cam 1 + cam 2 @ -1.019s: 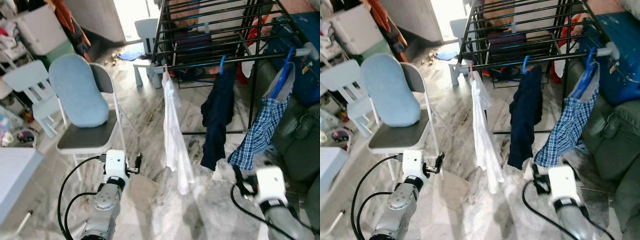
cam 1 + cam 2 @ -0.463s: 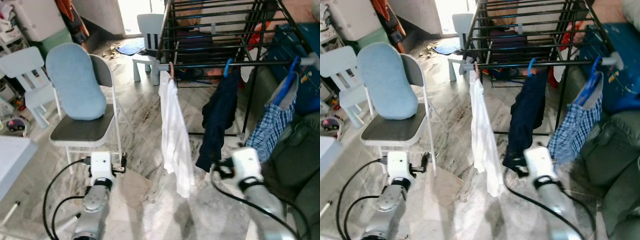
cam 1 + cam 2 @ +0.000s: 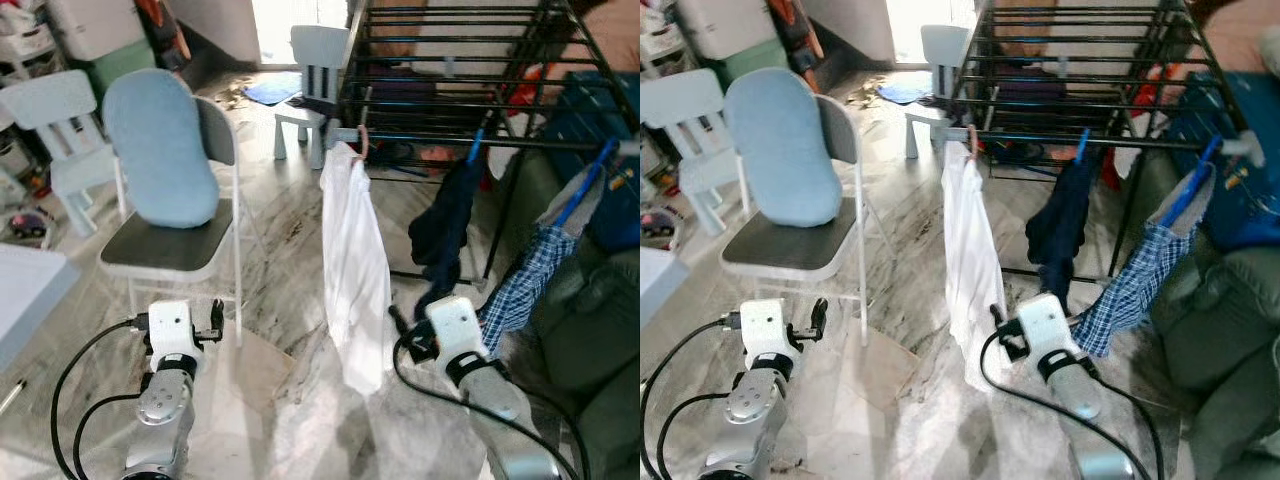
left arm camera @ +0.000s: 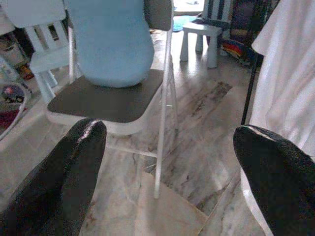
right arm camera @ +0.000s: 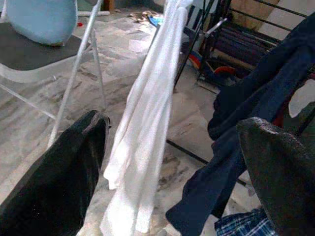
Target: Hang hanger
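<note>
2 empty grippers make the main risk plain: the left gripper (image 3: 215, 318), its black fingers (image 4: 54, 182) spread wide, hangs low beside the grey folding chair with a pale blue cushion (image 3: 165, 175), while the right gripper (image 3: 398, 325), also spread, sits just beside the white shirt (image 3: 355, 270) and could snag its hem. That shirt's pink hanger (image 3: 361, 141) is hooked on the black metal drying rack (image 3: 470, 100), well above both grippers and touching neither.

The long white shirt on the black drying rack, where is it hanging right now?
In the left eye view, the long white shirt hangs from the near rail's left end on the black metal drying rack, between the grey folding chair and the dark navy garment.
</note>
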Robot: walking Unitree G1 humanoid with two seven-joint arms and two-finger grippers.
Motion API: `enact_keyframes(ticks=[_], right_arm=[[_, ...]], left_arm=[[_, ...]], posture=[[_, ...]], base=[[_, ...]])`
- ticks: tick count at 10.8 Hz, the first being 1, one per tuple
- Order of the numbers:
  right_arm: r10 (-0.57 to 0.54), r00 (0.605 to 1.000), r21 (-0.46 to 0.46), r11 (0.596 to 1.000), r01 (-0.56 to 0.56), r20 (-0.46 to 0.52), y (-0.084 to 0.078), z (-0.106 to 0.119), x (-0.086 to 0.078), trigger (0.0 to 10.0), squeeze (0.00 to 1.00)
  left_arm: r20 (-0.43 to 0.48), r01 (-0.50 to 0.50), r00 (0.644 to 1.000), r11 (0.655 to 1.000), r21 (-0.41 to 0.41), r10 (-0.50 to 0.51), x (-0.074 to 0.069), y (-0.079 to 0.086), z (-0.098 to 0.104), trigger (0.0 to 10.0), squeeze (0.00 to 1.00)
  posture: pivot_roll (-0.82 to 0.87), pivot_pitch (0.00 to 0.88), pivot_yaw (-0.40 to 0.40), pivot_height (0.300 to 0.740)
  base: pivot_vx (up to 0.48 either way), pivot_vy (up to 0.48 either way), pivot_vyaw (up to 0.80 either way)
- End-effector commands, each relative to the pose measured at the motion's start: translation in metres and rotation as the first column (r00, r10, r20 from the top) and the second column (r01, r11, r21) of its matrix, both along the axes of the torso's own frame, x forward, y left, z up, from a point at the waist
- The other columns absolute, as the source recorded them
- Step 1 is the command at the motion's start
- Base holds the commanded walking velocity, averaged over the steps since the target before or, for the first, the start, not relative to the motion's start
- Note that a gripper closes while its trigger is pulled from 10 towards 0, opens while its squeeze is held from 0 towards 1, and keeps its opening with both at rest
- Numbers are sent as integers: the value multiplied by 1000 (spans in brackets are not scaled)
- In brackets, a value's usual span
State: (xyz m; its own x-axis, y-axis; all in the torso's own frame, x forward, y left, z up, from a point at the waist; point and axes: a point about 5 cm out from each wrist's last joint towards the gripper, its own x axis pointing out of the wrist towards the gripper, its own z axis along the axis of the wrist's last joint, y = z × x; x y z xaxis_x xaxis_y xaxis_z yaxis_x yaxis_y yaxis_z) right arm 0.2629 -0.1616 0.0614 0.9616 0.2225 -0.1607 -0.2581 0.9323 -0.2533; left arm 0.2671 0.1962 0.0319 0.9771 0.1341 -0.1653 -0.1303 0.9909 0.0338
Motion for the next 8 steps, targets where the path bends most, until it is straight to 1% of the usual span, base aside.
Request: enact_keyframes(ticks=[1, 2, 3, 4, 5, 6, 7, 8], right_arm=[[-25, 1000, 12, 1000, 25, 10, -1, 1, 3, 10000, 0], [-62, 998, 56, 996, 62, 3, -4, 2, 4, 10000, 0], [-80, 997, 60, 995, 79, 3, -10, 1, 0, 10000, 0], [-95, 995, 28, 995, 96, -17, -20, -7, -9, 10000, 0], [-139, 989, 22, 990, 140, -53, -28, -15, -15, 10000, 0], [-130, 990, 26, 991, 131, -54, -20, -14, -13, 10000, 0], [-104, 994, 38, 994, 106, -40, -3, -10, -7, 10000, 0], [-128, 987, 35, 991, 131, -94, -8, -23, -8, 10000, 0]], left_arm=[[8, -23, 1000, 1000, 9, 23, 0, 5, 2, 10000, 0], [15, -21, 1000, 1000, 12, 20, 2, 4, 3, 10000, 0], [18, -20, 1000, 1000, 10, 19, 0, 1, 3, 10000, 0], [6, -11, 1000, 1000, 16, 11, -5, -2, -2, 10000, 0], [-10, -43, 999, 999, 14, 43, -13, 5, -5, 10000, 0], [-15, -38, 999, 999, 14, 39, -13, 11, -3, 10000, 0], [-13, -17, 1000, 999, 37, 17, -11, 18, -2, 10000, 0], [14, -47, 999, 997, 55, 47, -8, 13, 2, 10000, 0]], posture=[[-129, 0, 51, 740], [-128, 0, 53, 740], [-138, 0, 70, 740], [-137, 0, 72, 740], [-138, 0, 76, 740], [-151, 0, 84, 740], [-140, 0, 66, 740], [-70, 0, 47, 740]], base=[[0, 0, 0], [0, 0, 0], [0, 0, 0], [0, 0, 0], [0, 0, 0], [0, 0, 0], [0, 0, 0], [0, 0, 0]])
